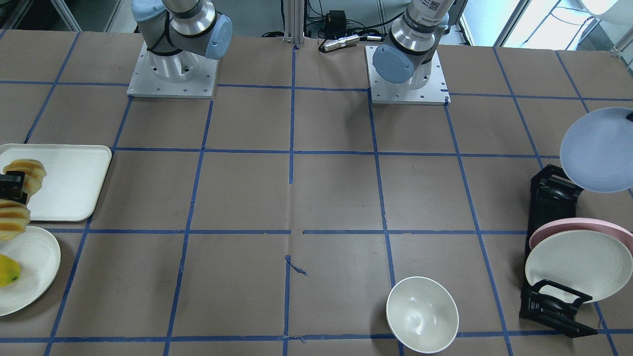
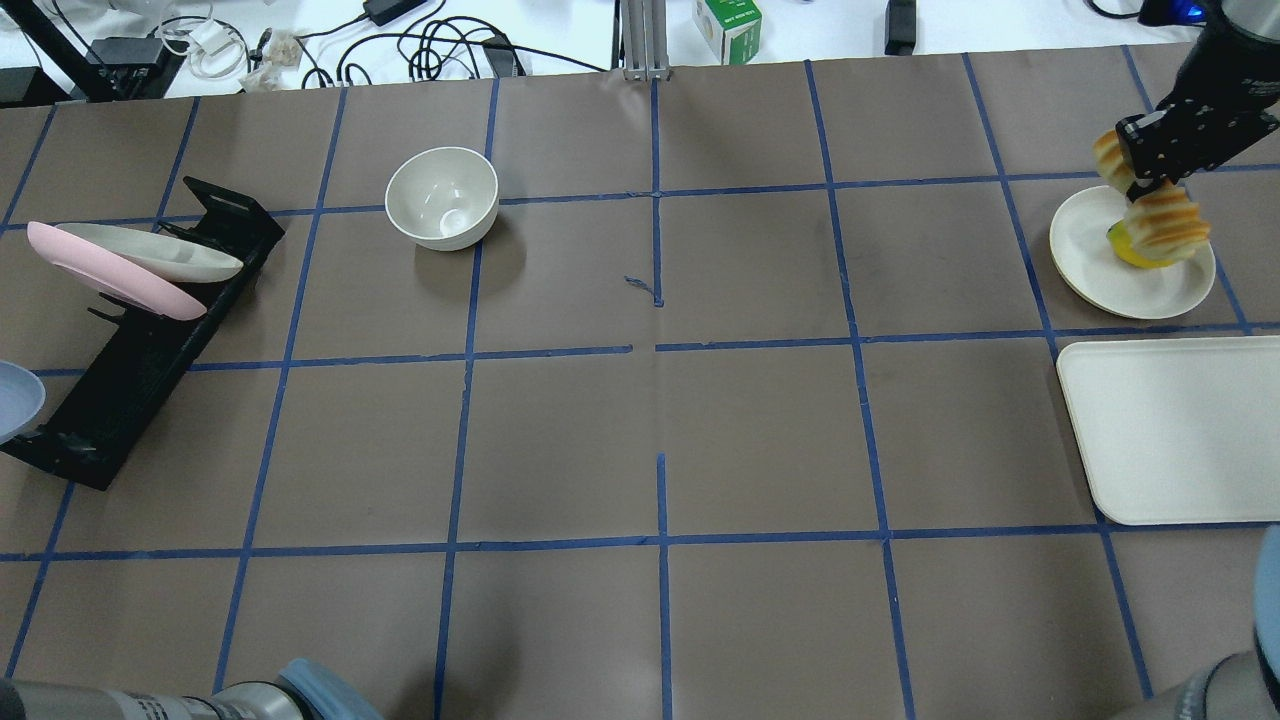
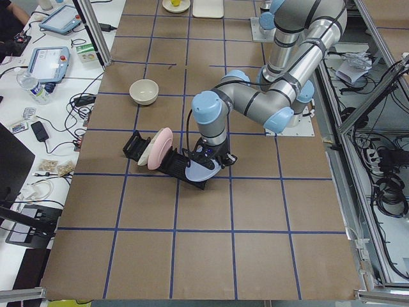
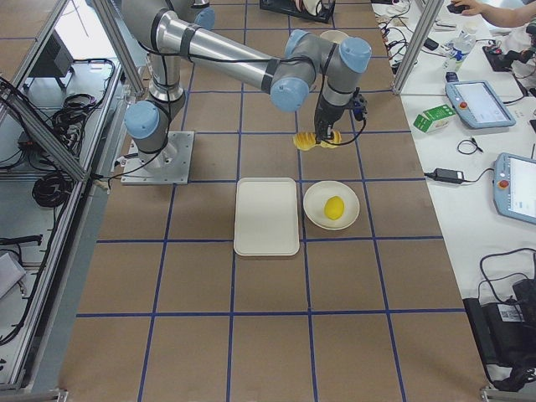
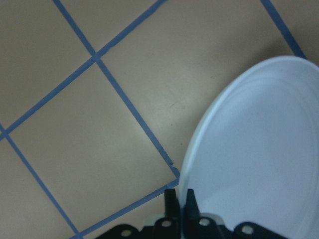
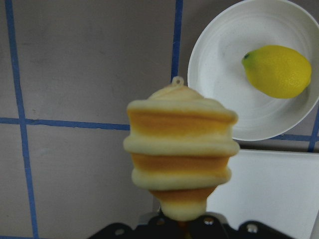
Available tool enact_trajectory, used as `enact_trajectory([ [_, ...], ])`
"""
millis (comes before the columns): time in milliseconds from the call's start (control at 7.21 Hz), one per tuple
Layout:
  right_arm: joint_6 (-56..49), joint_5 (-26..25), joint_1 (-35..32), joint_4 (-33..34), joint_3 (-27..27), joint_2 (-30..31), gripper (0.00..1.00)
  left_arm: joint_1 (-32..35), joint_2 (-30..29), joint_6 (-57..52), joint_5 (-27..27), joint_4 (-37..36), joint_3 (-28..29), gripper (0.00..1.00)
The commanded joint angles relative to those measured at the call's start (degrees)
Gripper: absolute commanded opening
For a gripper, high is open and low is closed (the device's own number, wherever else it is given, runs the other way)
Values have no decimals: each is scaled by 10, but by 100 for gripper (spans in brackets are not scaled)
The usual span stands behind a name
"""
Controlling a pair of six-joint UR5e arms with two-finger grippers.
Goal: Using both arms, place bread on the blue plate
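Note:
My right gripper (image 2: 1140,188) is shut on the middle of the bread (image 2: 1163,225), a pale loaf with orange ridged tops. It holds the loaf in the air above the cream plate with the lemon. The loaf fills the right wrist view (image 6: 182,159) and shows at the left edge of the front view (image 1: 14,217). My left gripper (image 5: 178,199) is shut on the rim of the blue plate (image 5: 254,149) and holds it tilted above the table, beside the black rack. The plate shows at the front view's right edge (image 1: 601,148) and the overhead view's left edge (image 2: 15,400).
A cream plate (image 2: 1090,255) with a yellow lemon (image 6: 278,70) sits beside a cream tray (image 2: 1175,430). A white bowl (image 2: 442,197) stands near the table's front edge. A black rack (image 2: 140,350) holds a pink plate (image 2: 110,275) and a cream plate (image 1: 573,264).

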State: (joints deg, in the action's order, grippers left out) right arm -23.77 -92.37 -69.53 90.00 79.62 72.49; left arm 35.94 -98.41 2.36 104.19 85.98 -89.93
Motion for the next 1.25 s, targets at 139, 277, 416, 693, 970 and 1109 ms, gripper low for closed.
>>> enact_trajectory([
  [139,80,56,-73,-37,-37,1,0,4,98,3,-94,150,5,0],
  [277,85,63,-75,-37,-37,4,0,13,122,-3,-181,177,-3,0],
  [416,86,64,-76,-37,-37,3,0,58,131,-32,-242,183,-17,0],
  [693,112,65,-94,-36,-38,3,0,182,131,-42,-270,159,-60,0],
  [970,161,67,-146,-17,-34,-7,0,338,121,-39,-298,36,-103,0],
  [1109,193,67,-164,-4,-30,-10,0,411,118,-38,-298,-29,-134,0],
])
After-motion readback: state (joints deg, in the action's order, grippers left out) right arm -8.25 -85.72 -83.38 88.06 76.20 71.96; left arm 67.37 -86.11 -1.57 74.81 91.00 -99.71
